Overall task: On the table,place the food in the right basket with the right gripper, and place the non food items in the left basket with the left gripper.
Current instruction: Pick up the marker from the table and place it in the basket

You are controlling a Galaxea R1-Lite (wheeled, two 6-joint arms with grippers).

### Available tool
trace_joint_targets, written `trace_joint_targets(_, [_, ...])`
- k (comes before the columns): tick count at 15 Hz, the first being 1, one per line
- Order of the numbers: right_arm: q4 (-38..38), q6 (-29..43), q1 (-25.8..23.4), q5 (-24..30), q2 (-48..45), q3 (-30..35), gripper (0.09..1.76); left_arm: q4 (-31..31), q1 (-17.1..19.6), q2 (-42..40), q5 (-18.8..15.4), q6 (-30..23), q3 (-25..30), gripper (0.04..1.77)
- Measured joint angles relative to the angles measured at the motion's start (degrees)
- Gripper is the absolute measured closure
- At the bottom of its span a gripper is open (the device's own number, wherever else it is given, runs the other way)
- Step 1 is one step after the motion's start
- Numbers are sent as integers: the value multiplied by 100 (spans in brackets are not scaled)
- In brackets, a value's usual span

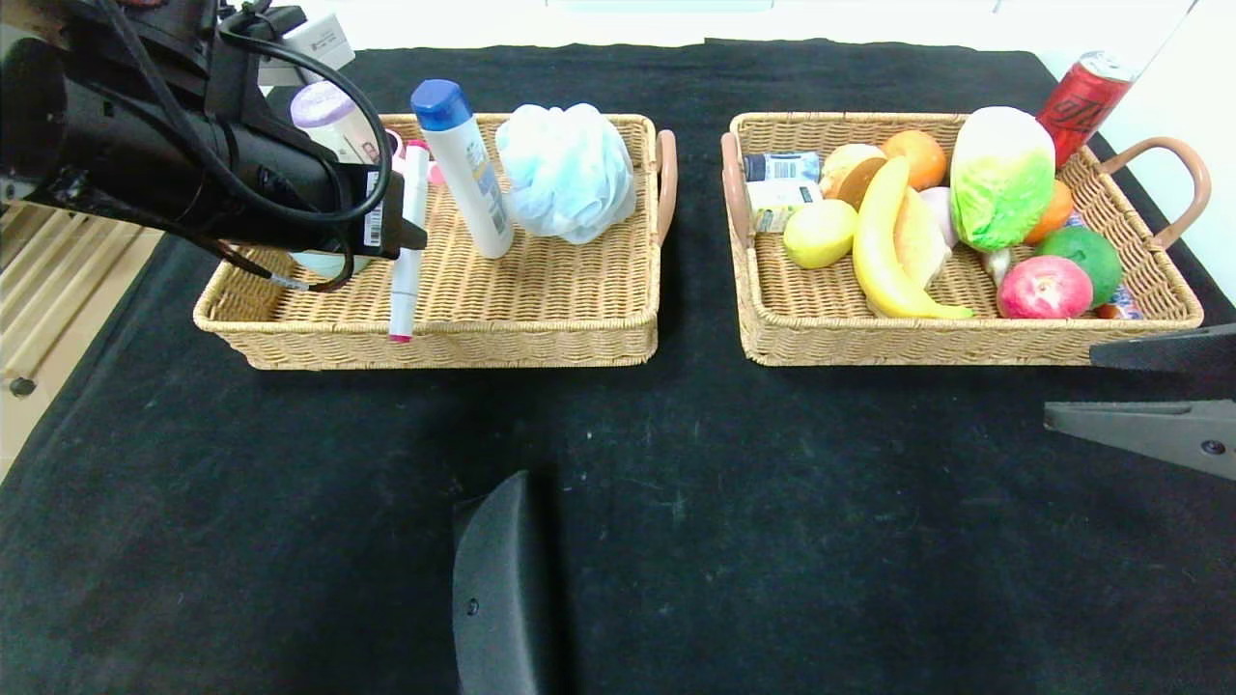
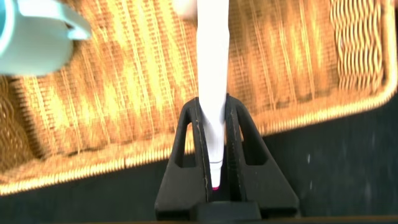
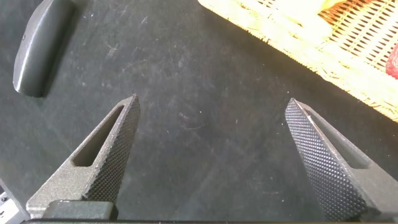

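Black table cloth (image 1: 676, 541) under everything. Red soda can (image 1: 1083, 101) tilted, in right basket's far right corner. Wooden slatted surface (image 1: 48, 280) left of cloth.

- The left gripper (image 2: 214, 152) was seen with its two black fingers (image 2: 186, 146) closed on a white marker (image 2: 212, 74).
- The marker's pink tip (image 2: 215, 185) was located between the fingers, near their base.
- A woven wicker basket (image 2: 323, 102) was seen beneath the marker.
- A pale blue mug (image 2: 34, 31) was seen inside the basket.
- Black cloth (image 2: 348, 168) was seen beyond the basket's rim.
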Motion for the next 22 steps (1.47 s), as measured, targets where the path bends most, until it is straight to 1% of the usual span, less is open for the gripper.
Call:
trace_joint_targets(4, [2, 0, 0, 0, 0, 4, 14, -555, 130, 268, -4, -27, -127, 156])
trace_joint_targets(8, [0, 0, 18, -5, 20, 9, 14, -922, 284, 497, -6, -24, -196, 156])
trace_joint_targets(11, [0, 0, 24, -6, 15, 9, 14, -1106, 386, 666, -4, -24, -297, 156])
trace_joint_targets(15, [-6, 2, 27, -6, -11, 13, 14, -1153, 439, 791, -9, -22, -422, 156])
trace_joint_targets(16, [-6, 2, 27, -6, -16, 15, 14, -1195, 444, 797, -4, -24, -424, 152])
trace_joint_targets(17, [-6, 0, 27, -6, -18, 15, 14, -1206, 441, 795, -6, -27, -418, 134])
trace_joint_targets(19, [-6, 2, 27, -6, -20, 15, 14, -1202, 444, 780, -26, -20, -396, 106])
trace_joint_targets(20, [-6, 5, 27, -6, -20, 15, 14, -1197, 444, 764, -66, -22, -389, 94])
trace_joint_targets(22, [-6, 0, 27, -6, -22, 15, 14, -1191, 452, 729, -83, -24, -363, 76])
